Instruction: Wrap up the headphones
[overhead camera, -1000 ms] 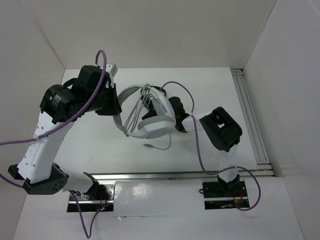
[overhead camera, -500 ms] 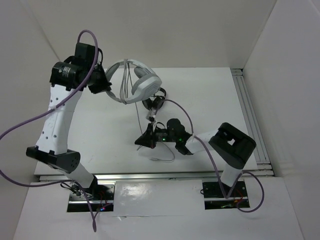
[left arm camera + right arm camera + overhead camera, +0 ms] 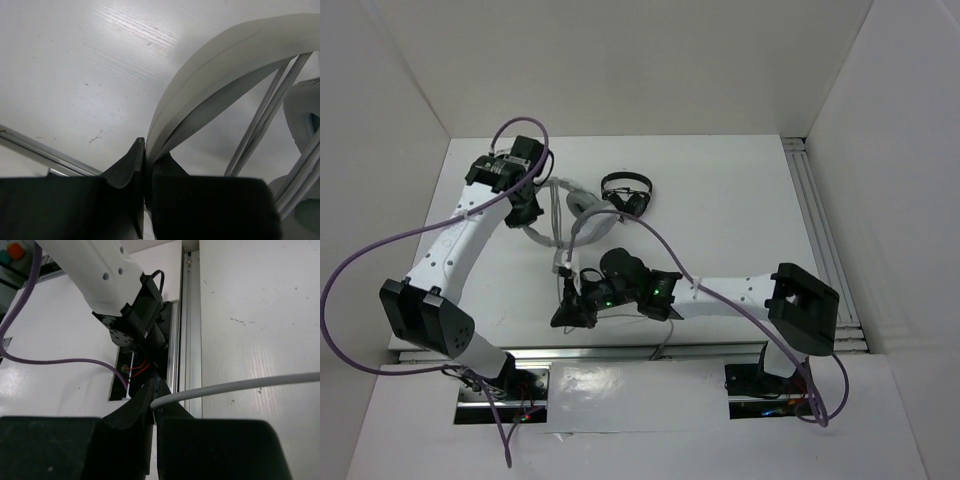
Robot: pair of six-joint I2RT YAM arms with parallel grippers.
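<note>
since the right claw point(image 3: 568, 312) is clenched on the thin grey cable point(image 3: 240, 386) close to the near edge of the table point(image 3: 740, 200), while the white headphones point(image 3: 570, 208) sit farther back in the left claw point(image 3: 527, 205), the stretch of cable between the two is what the coming move turns on. from the right claw the headphones lie almost straight away from the arm bases, only a little to the side. the free cable therefore runs roughly near-to-far, its long axis pointing at the headband point(image 3: 225, 65).

the left claw is clamped flat on that headband near the middle of its arch, so it is the arm on the headphones. the right claw is well apart from them and joined only by the cable. several cable strands point(image 3: 270, 115) already cross the open arch beside an earcup point(image 3: 300, 110), so the wrapping looks partly done. whether the earcups rest on the table or hang just above it i cannot tell.

my guess is that the right claw must carry its cable back toward the headband and over it. the small black headphones point(image 3: 627, 190) lie just beside the white pair on the far side and could be snagged.
</note>
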